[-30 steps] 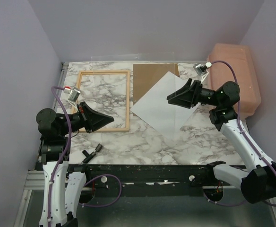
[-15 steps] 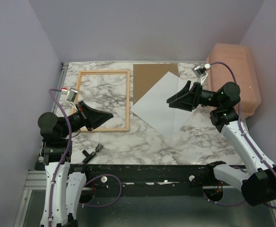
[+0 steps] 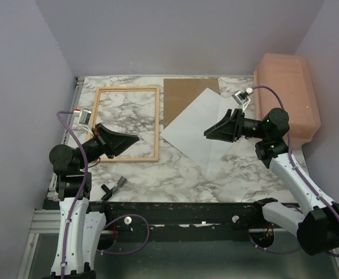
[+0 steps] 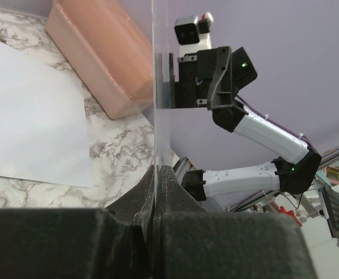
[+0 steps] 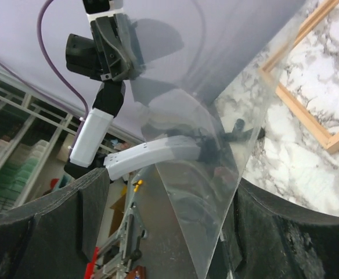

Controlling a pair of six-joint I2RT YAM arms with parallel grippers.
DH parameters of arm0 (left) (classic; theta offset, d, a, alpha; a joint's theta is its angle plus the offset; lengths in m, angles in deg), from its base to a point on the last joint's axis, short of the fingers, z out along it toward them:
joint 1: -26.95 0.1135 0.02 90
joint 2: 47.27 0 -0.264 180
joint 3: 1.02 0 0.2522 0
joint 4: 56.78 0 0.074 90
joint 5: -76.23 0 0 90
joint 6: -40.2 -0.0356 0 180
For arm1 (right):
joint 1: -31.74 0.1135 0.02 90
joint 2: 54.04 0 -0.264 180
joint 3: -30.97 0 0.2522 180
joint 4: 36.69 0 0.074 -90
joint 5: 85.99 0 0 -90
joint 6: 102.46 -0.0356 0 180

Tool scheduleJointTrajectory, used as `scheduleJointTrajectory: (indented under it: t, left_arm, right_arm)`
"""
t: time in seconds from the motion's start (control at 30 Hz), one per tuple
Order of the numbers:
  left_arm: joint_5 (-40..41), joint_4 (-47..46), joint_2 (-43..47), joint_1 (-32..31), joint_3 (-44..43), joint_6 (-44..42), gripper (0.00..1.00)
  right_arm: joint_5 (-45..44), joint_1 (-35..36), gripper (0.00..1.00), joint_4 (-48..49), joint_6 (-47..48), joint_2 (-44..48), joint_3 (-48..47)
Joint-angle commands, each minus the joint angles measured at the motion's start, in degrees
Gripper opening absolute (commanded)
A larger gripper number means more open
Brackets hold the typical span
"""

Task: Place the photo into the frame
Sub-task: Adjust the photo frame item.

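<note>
The light wood frame (image 3: 158,125) lies flat at the table's left, with marble showing through it. The photo (image 3: 195,125) lies white side up at centre, partly on a brown board (image 3: 184,93). A see-through pane (image 5: 216,192) hangs in the air between my grippers. My left gripper (image 3: 136,141) is shut on its edge, which shows edge-on in the left wrist view (image 4: 157,87). My right gripper (image 3: 207,132) is open over the photo, and the pane's corner sits between its spread fingers (image 5: 169,180). The frame's corner (image 5: 297,113) shows beyond.
A pink box (image 3: 288,93) stands at the back right and also shows in the left wrist view (image 4: 105,64). A small black tool (image 3: 114,186) lies by the near edge. Purple walls close in three sides.
My right gripper has swung down and rolled, and its wrist has dropped lower. My left arm has shifted slightly. The photo and frame have not moved.
</note>
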Motion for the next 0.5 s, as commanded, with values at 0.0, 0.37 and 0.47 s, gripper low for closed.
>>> scheduleJointTrajectory:
  t: [0.0,0.37,0.47]
  left_arm:
    - [2.82,-11.25,0.56,-0.05,1.95,6.65,0.00]
    - [6.00,-22.17,0.64,-0.07,6.06,14.61,0.00]
    - [6.31,-24.14,0.42,-0.08,6.75,16.18,0.00]
  right_arm:
    - [-1.95,0.03,0.77,7.67,-4.93,0.97,4.37]
    - [-7.71,0.55,0.70,26.05,-15.27,-0.27,13.20]
    - [-9.14,1.20,0.70,30.76,-17.18,-1.13,14.99]
